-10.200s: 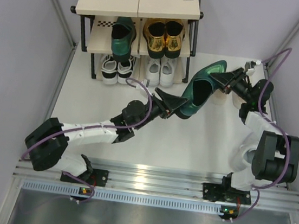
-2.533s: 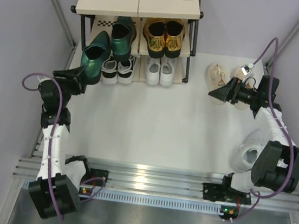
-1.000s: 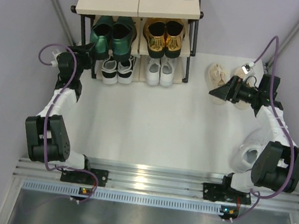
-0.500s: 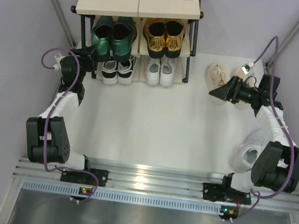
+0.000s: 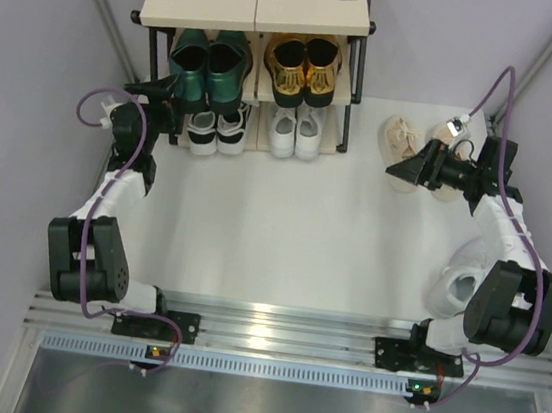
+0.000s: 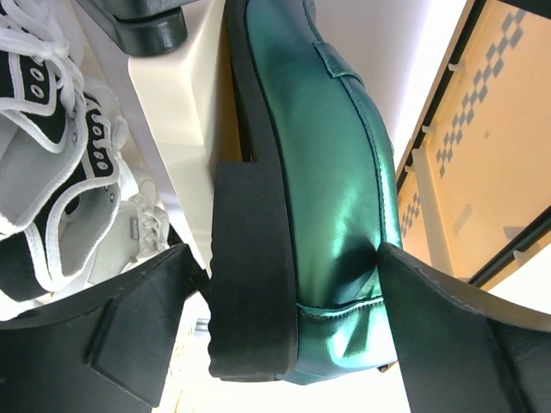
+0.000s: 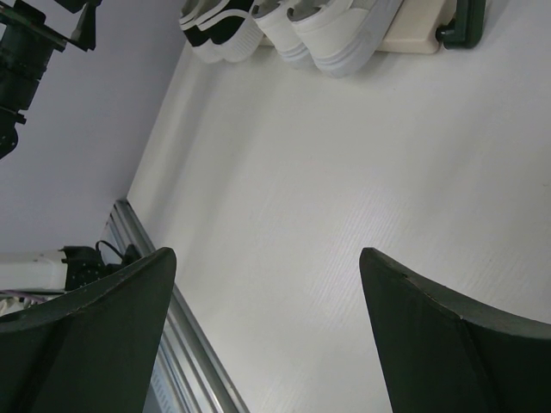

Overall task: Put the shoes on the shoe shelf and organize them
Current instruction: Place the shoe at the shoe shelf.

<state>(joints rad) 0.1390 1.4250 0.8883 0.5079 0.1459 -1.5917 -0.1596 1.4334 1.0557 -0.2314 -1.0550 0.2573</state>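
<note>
The left gripper [image 5: 167, 101] sits at 10 o'clock on the table [image 5: 285, 218], at the shelf's [image 5: 200, 1] left post. Its fingers [image 6: 129, 327] are spread around the heel of the left green loafer [image 5: 191, 57]. A sliver of gap shows on one side, and the other finger is touching or just beside the leather; I cannot tell which. That loafer rests on the middle tier beside its mate, toes pointing to 12 o'clock. The black-and-white sneakers [image 5: 215, 127] are on the bottom tier directly beneath. On the shelf's right half, the gold loafers [image 5: 298, 68] sit on the middle tier and the white lace-ups [image 5: 296, 131] below them. The beige sneakers [image 5: 401, 136] lie on the table at 2 o'clock, off the shelf. The right gripper [image 5: 399, 171] hovers at their near side, pointing toward 9 o'clock, with its fingers wide apart and only bare table between them. A chunky white sneaker [image 5: 456, 281] lies at 4 o'clock against the right arm.
</note>
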